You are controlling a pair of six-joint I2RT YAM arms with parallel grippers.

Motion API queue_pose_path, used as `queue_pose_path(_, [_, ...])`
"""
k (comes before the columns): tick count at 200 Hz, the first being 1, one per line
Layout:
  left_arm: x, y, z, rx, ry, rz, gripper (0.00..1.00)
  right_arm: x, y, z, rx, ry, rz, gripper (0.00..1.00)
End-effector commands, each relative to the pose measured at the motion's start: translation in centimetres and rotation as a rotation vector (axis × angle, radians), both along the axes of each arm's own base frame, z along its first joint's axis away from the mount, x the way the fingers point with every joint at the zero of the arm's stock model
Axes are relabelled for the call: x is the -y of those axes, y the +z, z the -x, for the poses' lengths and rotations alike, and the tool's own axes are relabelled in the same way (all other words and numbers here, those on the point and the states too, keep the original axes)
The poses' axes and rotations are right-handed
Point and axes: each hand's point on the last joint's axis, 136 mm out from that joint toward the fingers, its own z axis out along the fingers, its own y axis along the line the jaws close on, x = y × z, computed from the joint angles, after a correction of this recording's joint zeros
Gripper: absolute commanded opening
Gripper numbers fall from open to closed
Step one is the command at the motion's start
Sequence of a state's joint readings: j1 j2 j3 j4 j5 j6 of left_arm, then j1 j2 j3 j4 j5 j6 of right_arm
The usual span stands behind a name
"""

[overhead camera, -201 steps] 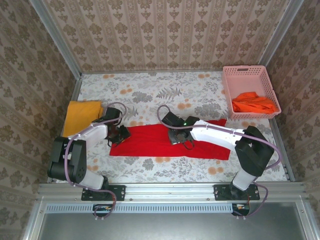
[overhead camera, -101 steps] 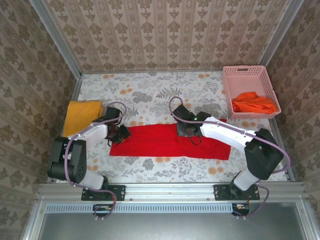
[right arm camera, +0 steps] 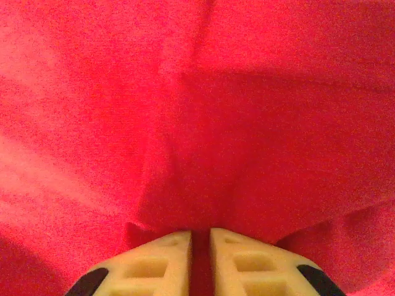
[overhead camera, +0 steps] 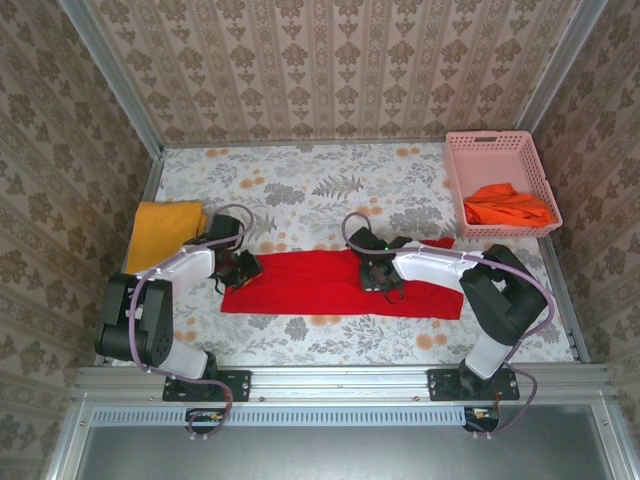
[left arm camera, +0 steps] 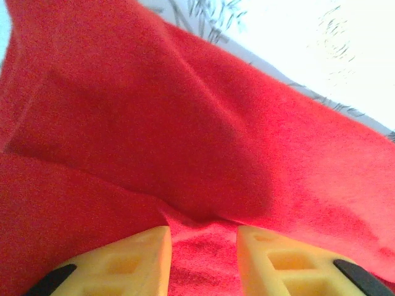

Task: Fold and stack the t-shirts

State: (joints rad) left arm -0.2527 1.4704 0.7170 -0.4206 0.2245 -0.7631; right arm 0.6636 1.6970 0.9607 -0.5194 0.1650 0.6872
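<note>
The red t-shirt lies as a long folded band across the middle of the table. My left gripper rests on its left end, fingers a little apart, with red cloth bunched in the gap. My right gripper sits on the band right of centre, its jaws almost together but not gripping the red cloth. The mustard-yellow t-shirt lies folded at the far left. The orange t-shirt is crumpled in the basket.
The pink lattice basket stands at the back right corner. The floral table cover stretches behind the red shirt. Metal rails edge the table on the left, right and front.
My right gripper has shifted right along the red shirt, then slightly toward the front edge, and the cloth's right half has changed shape. The left gripper has barely moved.
</note>
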Motion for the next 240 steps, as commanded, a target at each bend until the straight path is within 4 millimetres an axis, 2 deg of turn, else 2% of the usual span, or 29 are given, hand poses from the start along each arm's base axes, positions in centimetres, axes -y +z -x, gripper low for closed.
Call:
queue_pose_path(1, [-0.8, -1.7, 3.9, -0.098, -0.012, -0.006, 0.34, 3.5, -1.0, -1.3, -0.038, -0.072, 0.046, 0.19])
queue_pose_path(25, [-0.5, -2.4, 6.5, -0.134, -0.006, 0.019, 0.34, 3.5, -0.8, -5.5, -0.026, -0.08, 0.027, 0.2])
queue_pose_path(56, [0.4, -2.7, 9.4, -0.169, -0.004, 0.034, 0.34, 0.9, -0.3, -11.4, -0.007, -0.028, 0.013, 0.21])
queue_pose_path(80, [2.5, -2.4, 10.6, -0.174, -0.031, 0.062, 0.35, -1.1, -0.4, -16.0, -0.004, -0.011, -0.019, 0.23])
queue_pose_path(91, [4.4, -2.4, 11.4, -0.177, -0.082, 0.084, 0.35, -2.2, -0.4, -18.1, 0.014, -0.009, -0.049, 0.25])
queue_pose_path(121, [7.8, -1.9, 11.3, -0.144, -0.137, 0.1, 0.35, -5.1, -0.3, -22.6, 0.038, -0.015, -0.157, 0.3])
queue_pose_path(140, [9.3, -0.7, 9.8, -0.088, -0.163, 0.103, 0.37, -6.5, 1.5, -24.7, 0.082, -0.002, -0.214, 0.37])
queue_pose_path(155, [10.6, 0.8, 8.7, -0.032, -0.195, 0.112, 0.39, -7.0, 3.9, -25.5, 0.136, 0.012, -0.234, 0.43])
queue_pose_path(166, [10.8, 1.9, 8.1, 0.005, -0.217, 0.099, 0.42, -7.1, 6.1, -25.8, 0.197, 0.019, -0.248, 0.48])
queue_pose_path(190, [9.6, 4.0, 6.7, 0.099, -0.255, 0.033, 0.47, -6.5, 10.0, -25.0, 0.337, 0.022, -0.303, 0.58])
queue_pose_path(198, [9.0, 4.2, 6.5, 0.119, -0.268, 0.018, 0.48, -6.0, 10.6, -24.2, 0.363, 0.007, -0.309, 0.59])
queue_pose_path(204, [8.6, 4.3, 6.3, 0.133, -0.28, 0.012, 0.48, -5.5, 11.0, -23.7, 0.379, -0.002, -0.313, 0.6])
queue_pose_path(220, [7.2, 4.0, 5.9, 0.148, -0.296, -0.014, 0.48, -4.5, 10.2, -21.7, 0.371, -0.023, -0.315, 0.6])
queue_pose_path(240, [5.7, 3.0, 5.9, 0.14, -0.319, -0.031, 0.47, -3.5, 8.5, -19.6, 0.335, -0.047, -0.304, 0.56])
